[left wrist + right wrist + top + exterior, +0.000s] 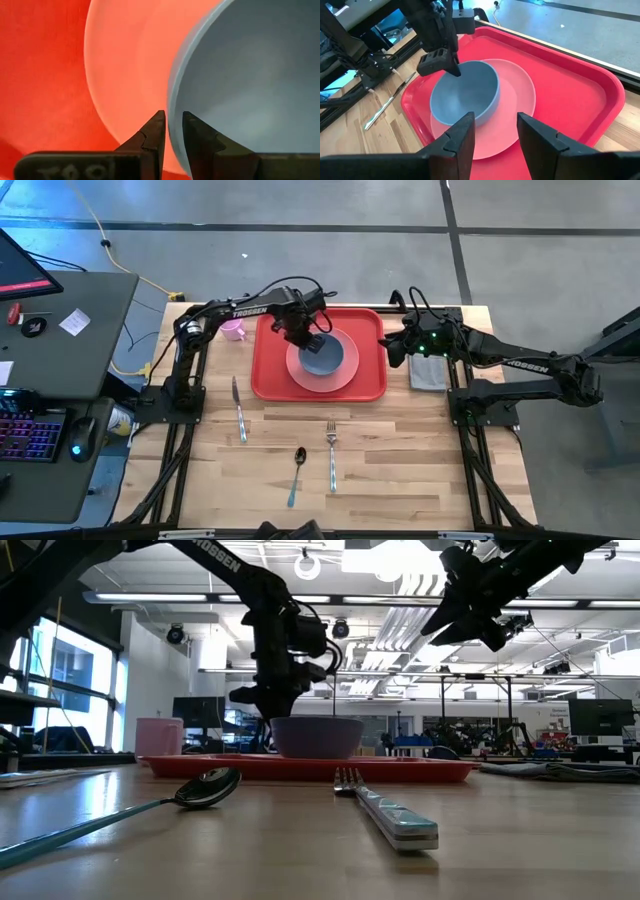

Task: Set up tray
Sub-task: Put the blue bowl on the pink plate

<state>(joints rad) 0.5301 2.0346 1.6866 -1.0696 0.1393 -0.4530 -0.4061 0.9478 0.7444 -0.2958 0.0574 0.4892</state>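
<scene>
The red tray (268, 370) lies at the table's far middle. A salmon-pink plate (345, 372) lies on it, and a grey-blue bowl (326, 357) stands on the plate. My left gripper (312, 340) is at the bowl's left far rim, part open around it; the right wrist view shows it too (451, 67). My right gripper (393, 346) hangs open in the air over the tray's right edge (600, 85), fingers (465, 135) pointing toward the bowl (465, 95), touching nothing. In the low view it is raised high (470, 615). My left gripper (173, 116) straddles the bowl's rim (172, 107) on its left far side, one finger (195, 132) inside the bowl and one (156, 131) outside. The fingers come from above, pointing down. The bowl stands upright with its base on the plate (125, 75).
A pink cup (232, 330) stands left of the tray. A grey folded cloth (428, 372) lies right of it. A knife (238, 408), a teal-handled spoon (296, 472) and a fork (331, 455) lie on the bare wood nearer the near edge.
</scene>
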